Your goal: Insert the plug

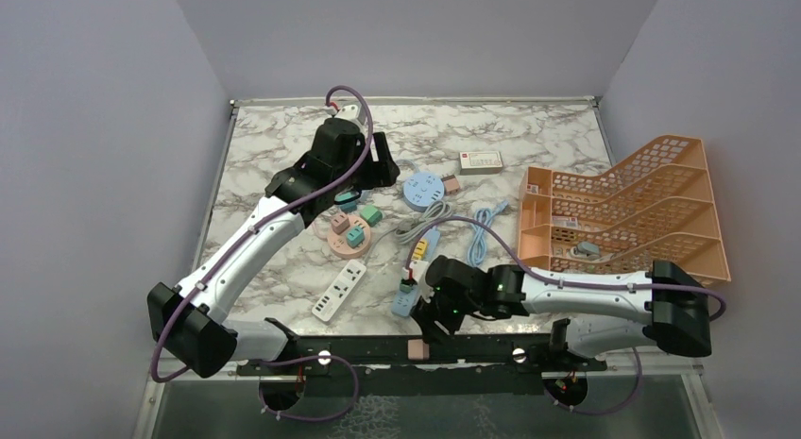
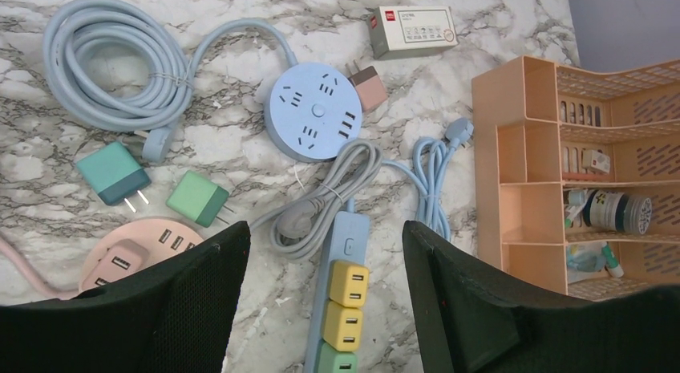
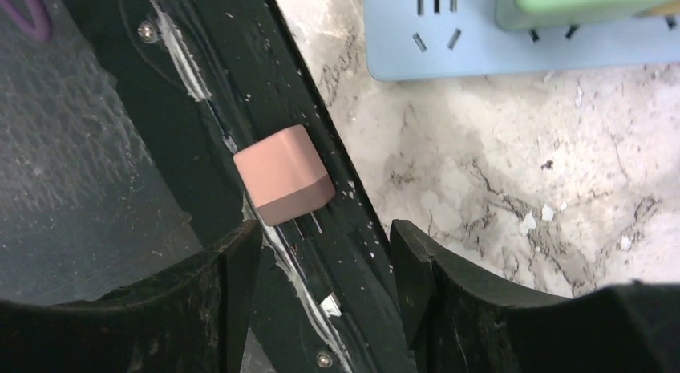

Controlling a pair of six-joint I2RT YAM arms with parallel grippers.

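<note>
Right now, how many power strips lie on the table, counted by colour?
Blue: 2 (round strip, long strip)
Pink: 1 (pink strip)
White: 1 (white strip)
Total: 4

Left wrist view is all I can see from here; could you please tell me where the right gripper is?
Observer: The right gripper hovers above the black rail at the near edge.
Operator: Thank you. Is anything under it?
Observer: A pink plug lies on that rail, just ahead of the open jaws, not gripped.
Operator: Which way do its prongs point?
Observer: Back toward the gripper, away from the blue power strip on the marble table beyond.
</note>
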